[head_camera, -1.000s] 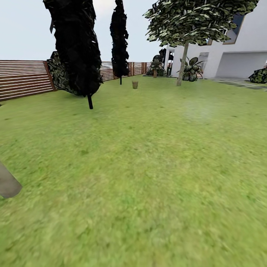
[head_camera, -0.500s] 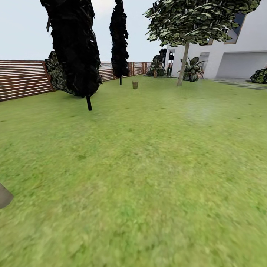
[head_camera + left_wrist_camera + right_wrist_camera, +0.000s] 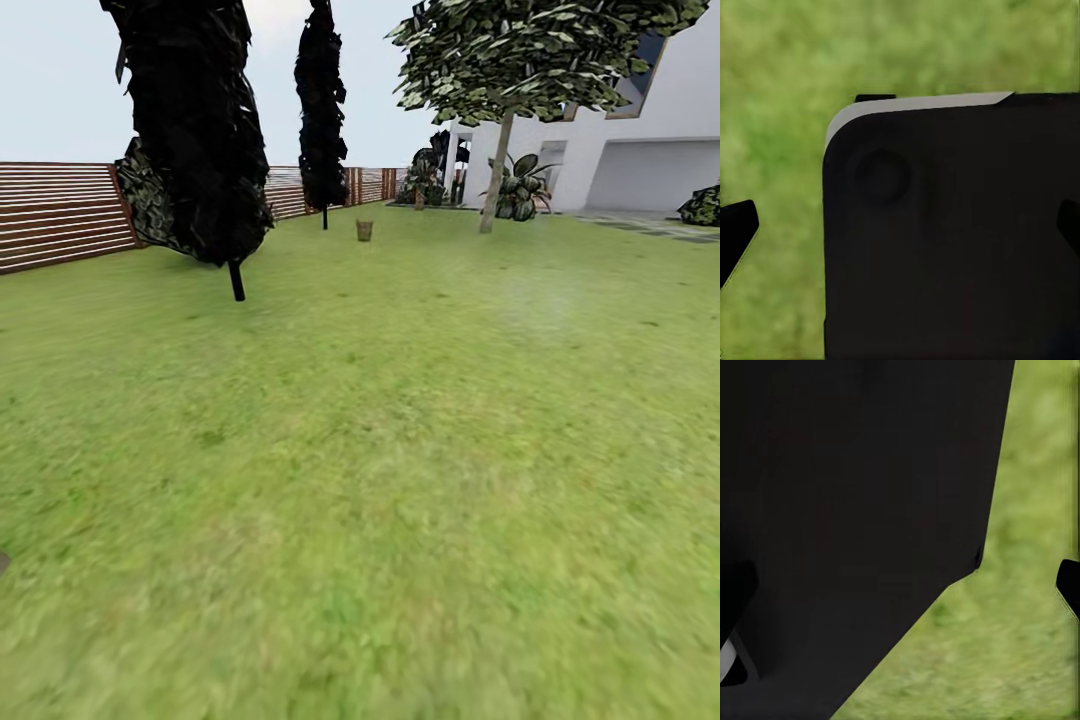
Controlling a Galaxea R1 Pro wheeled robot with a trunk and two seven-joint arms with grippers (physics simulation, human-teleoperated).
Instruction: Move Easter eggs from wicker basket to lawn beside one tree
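The lawn (image 3: 400, 450) spreads wide and green ahead of me in the head view. Far off on it stands a small tan-brown container (image 3: 364, 229) that looks like the wicker basket; the Easter eggs cannot be made out at this distance. A tree (image 3: 492, 180) with a bare grey-brown trunk and a green leaf canopy rises to the right of it. My left gripper (image 3: 902, 231) is open, its dark fingertips (image 3: 736, 234) wide apart over grass. My right gripper (image 3: 902, 585) is open too, with one fingertip (image 3: 1069, 585) showing over grass. Neither holds anything.
Two black-foliaged conifers stand on the left, one near (image 3: 195, 130) and one farther back (image 3: 322, 100). A brown slatted fence (image 3: 60, 215) runs behind them. A white house (image 3: 640, 150) with shrubs (image 3: 518, 190) and paving (image 3: 650, 228) lies at the back right. A black robot part (image 3: 952, 232) fills much of both wrist views.
The whole head view has crept forward and shifted a little. The grey arm part at the lower left edge has slid almost out of the picture. Nothing on the lawn has moved.
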